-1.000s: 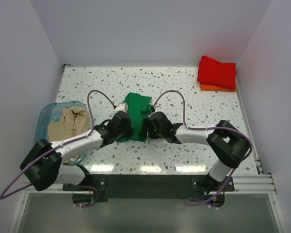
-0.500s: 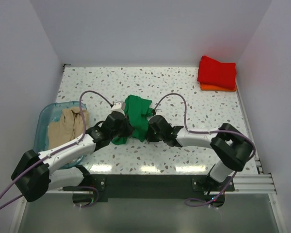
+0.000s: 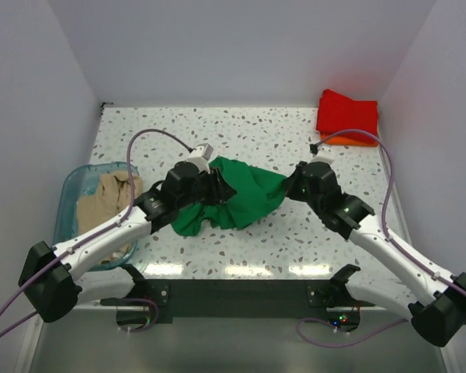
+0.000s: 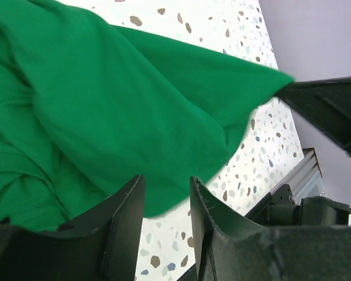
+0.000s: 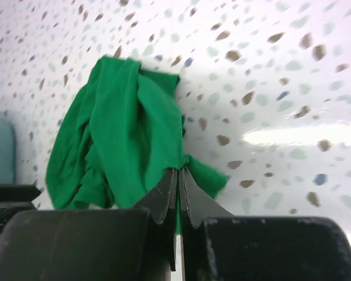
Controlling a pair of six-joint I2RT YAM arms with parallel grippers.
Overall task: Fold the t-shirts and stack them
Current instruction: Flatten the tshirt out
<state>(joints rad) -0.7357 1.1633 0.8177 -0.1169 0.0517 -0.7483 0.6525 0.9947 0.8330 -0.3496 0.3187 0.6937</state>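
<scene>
The green t-shirt stretches, crumpled, between the 2 grippers, probably to spread it for folding. The right gripper is pressed together, pinching its edge. The left gripper stands spread, with cloth just ahead of it. Far beyond the right gripper, the red t-shirt tops the orange t-shirt. Beside the left arm, the beige t-shirt fills a teal bin. Speckled table, pale walls.

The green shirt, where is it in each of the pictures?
Top external: the green shirt lies mid-table, stretched between the two arms.
Left wrist: it fills the upper left, beyond the parted left fingers.
Right wrist: it is bunched left of centre, a corner pinched in the shut right fingers.
Shared landmark: the speckled table, seen around the shirt in all three views.
</scene>
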